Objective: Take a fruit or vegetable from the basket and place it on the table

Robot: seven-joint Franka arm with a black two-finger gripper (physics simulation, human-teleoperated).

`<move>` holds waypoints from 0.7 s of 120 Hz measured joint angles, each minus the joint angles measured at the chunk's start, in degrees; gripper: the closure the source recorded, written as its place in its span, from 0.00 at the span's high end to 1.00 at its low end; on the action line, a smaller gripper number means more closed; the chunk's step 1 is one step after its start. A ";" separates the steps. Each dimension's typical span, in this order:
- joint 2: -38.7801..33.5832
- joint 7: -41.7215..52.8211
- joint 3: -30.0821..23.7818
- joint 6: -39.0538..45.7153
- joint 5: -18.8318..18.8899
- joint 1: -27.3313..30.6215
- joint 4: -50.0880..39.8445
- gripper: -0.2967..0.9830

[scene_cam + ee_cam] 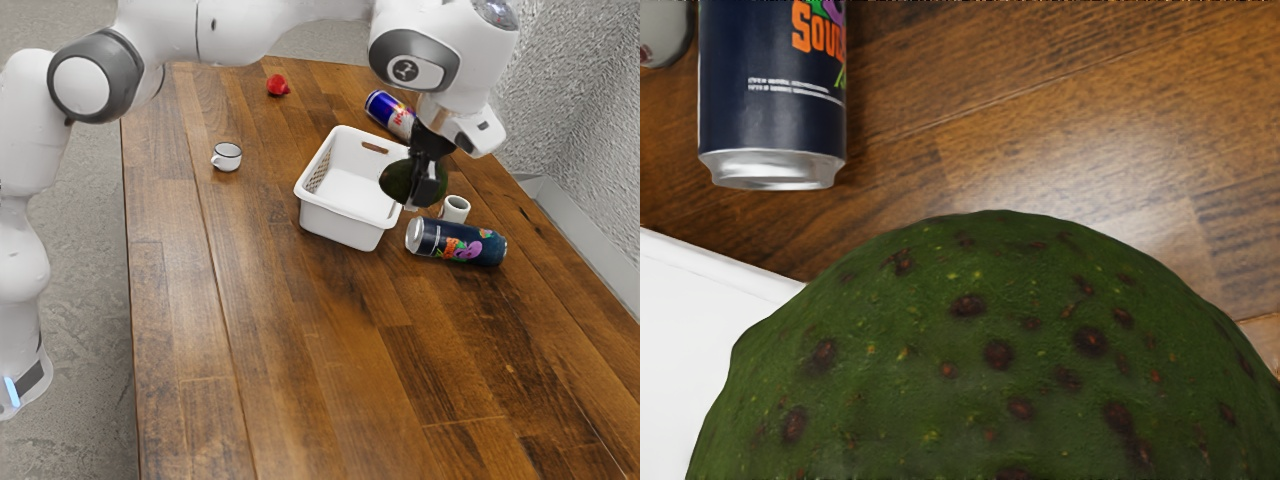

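Your tool (425, 188) is closed on the avocado (396, 183), its fingers parted by the fruit's thickness; one shows plainly across the near side, while the other is mostly hidden. You have the avocado up off the counter (300, 370), by the three o'clock side of the white basket (340, 223) as the exterior view shows it, overlapping the rim there. Its long axis runs roughly from nine to three o'clock in that view, lying close to level, with a rounded end toward nine. You cannot tell which end is the stem's. In the wrist view you look onto a broad, smoothly curved dome of deep green skin, finely pebbled, scattered with reddish-brown sunken spots and small yellow-green flecks; the spots vary in size, and the skin you can see looks whole. From the avocado in the exterior view, the dark blue can (455, 242) lies on its side toward four o'clock, the small white cup (455, 208) is nearer, also toward four, and the blue and silver can (388, 110) is toward twelve.
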 joint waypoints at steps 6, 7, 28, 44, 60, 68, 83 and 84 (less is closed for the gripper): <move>2.72 -0.55 -0.68 1.20 0.54 -0.24 0.09 0.52; 3.18 -0.64 -0.82 1.42 0.62 -0.25 0.10 0.52; 7.20 -2.06 -1.80 5.03 1.39 -0.40 0.08 0.64; 7.44 -2.47 -1.78 6.26 1.27 -0.44 0.09 0.71; 7.46 -2.78 -1.71 6.89 1.22 -0.44 0.09 0.75; 7.39 -2.91 -1.64 7.08 1.20 -0.47 0.09 0.76; -7.23 -1.57 8.61 7.83 -2.57 -0.22 -8.16 0.76; -8.78 -1.33 9.61 8.14 -3.22 0.14 -9.58 0.76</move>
